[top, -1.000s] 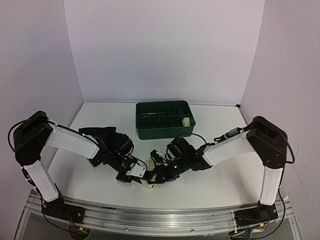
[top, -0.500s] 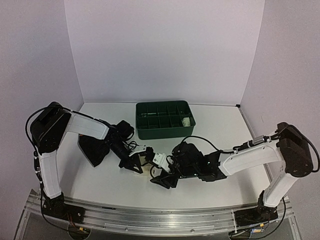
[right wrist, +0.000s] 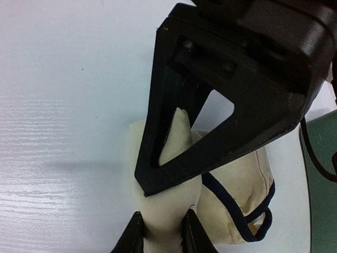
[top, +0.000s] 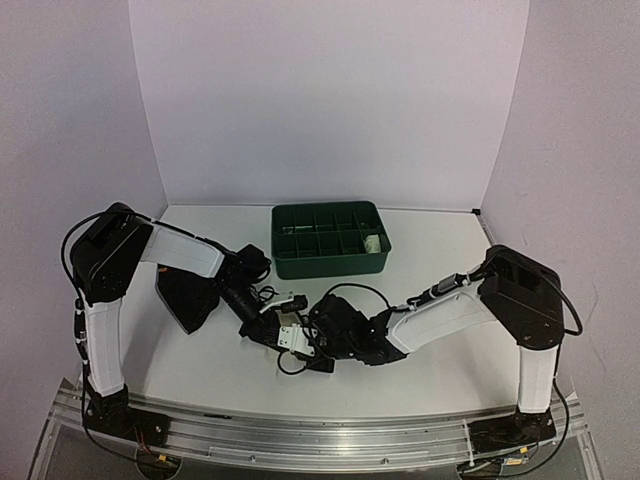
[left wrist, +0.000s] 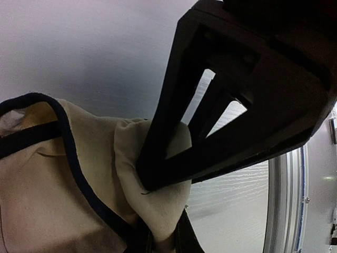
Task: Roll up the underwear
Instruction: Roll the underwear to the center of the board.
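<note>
The cream underwear [right wrist: 237, 195] with dark edging lies bunched on the white table between my two grippers. My left gripper [left wrist: 158, 216] is shut on one fold of it [left wrist: 63, 179]. My right gripper [right wrist: 163, 211] is shut on a thick cream fold. In the top view the two grippers meet at table centre, left gripper [top: 277, 322] and right gripper [top: 305, 345], and they hide most of the cream cloth. The black underwear [top: 185, 295] lies flat at the left under my left arm. A pale mint-white roll [top: 372, 242] sits in the tray's right compartment.
The dark green compartmented tray [top: 330, 262] stands at the back centre, just beyond the grippers. Cables hang off both wrists near the cloth. The table's metal front rail [top: 320, 425] runs close in front of the grippers.
My right gripper slid left toward the left gripper and its jaws closed from wide onto the cream fold. The left gripper kept its grip and barely moved in the last half second.
</note>
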